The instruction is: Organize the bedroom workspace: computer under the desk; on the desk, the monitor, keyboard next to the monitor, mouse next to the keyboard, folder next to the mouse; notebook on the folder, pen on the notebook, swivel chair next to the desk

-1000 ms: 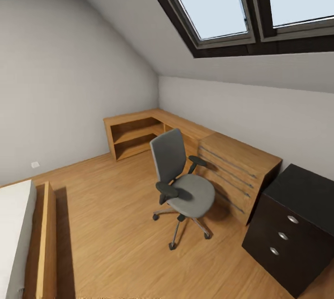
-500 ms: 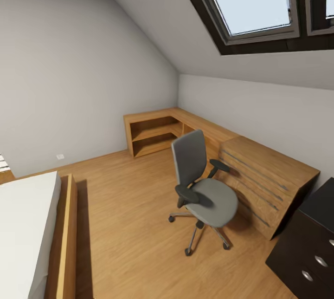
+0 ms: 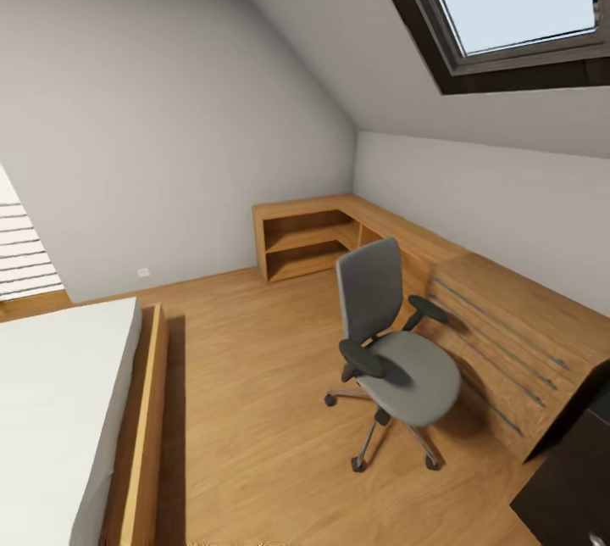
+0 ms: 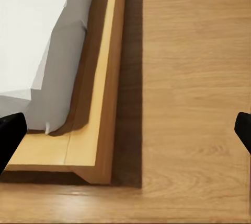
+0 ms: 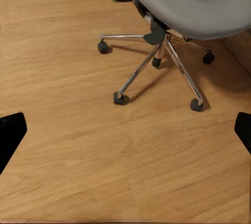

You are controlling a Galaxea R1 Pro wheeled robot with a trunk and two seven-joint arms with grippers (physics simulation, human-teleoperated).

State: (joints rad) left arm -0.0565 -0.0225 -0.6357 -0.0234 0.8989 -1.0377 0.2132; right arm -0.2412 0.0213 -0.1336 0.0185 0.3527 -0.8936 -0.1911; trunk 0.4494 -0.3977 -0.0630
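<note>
We see the swivel chair [image 3: 385,334] on the wood floor [image 3: 254,376] beside the light wood dresser [image 3: 508,351], seat bare; our left gripper [image 4: 125,135] hangs spread near the bed [image 4: 57,62]; our right gripper [image 5: 125,130] hangs spread near the chair's casters.

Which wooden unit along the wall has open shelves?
The low corner unit behind the chair; the dresser nearer the camera has closed drawers with long bar handles.
</note>
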